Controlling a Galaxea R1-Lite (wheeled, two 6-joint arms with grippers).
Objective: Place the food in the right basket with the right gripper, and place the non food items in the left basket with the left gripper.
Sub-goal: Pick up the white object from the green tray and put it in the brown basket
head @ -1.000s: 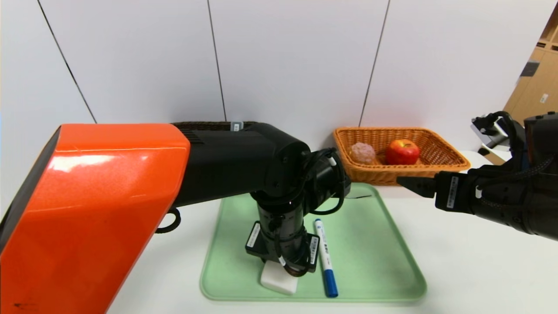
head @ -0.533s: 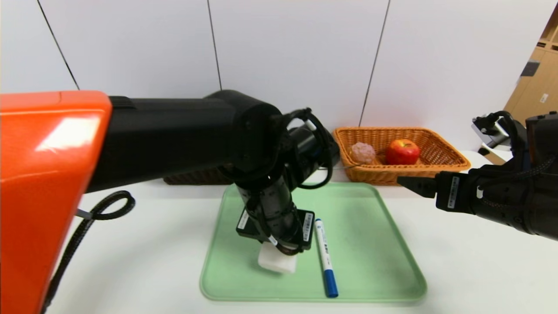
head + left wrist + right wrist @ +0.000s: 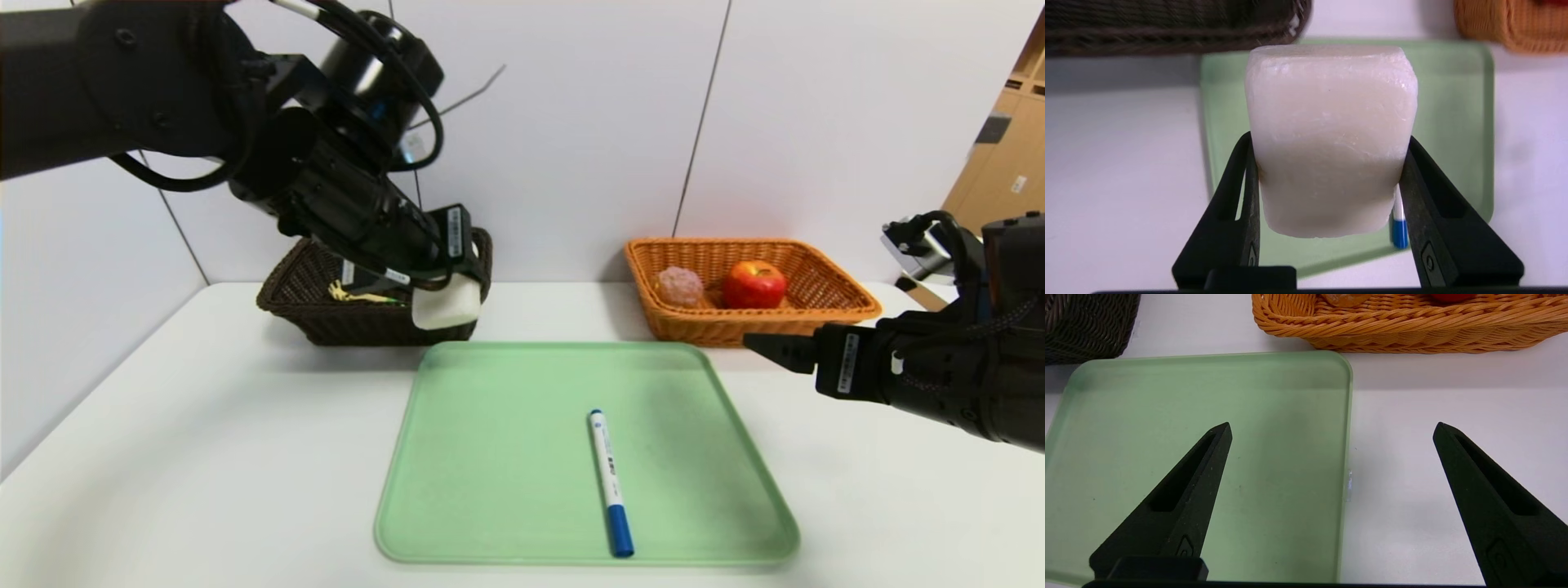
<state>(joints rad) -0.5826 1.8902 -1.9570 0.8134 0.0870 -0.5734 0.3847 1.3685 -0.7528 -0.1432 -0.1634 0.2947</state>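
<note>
The near right corner of the dark brown basket [image 3: 326, 314] is covered by the held white bar [image 3: 445, 306]; most of the yellow fork [image 3: 359, 294] inside is hidden; only 1 fingertip of the right gripper [image 3: 775, 347] is seen in the head view; the marker [image 3: 1399, 224] is largely masked in the left wrist view.

Bright even light, soft shadows, near basket rim blurred in left wrist view
</note>
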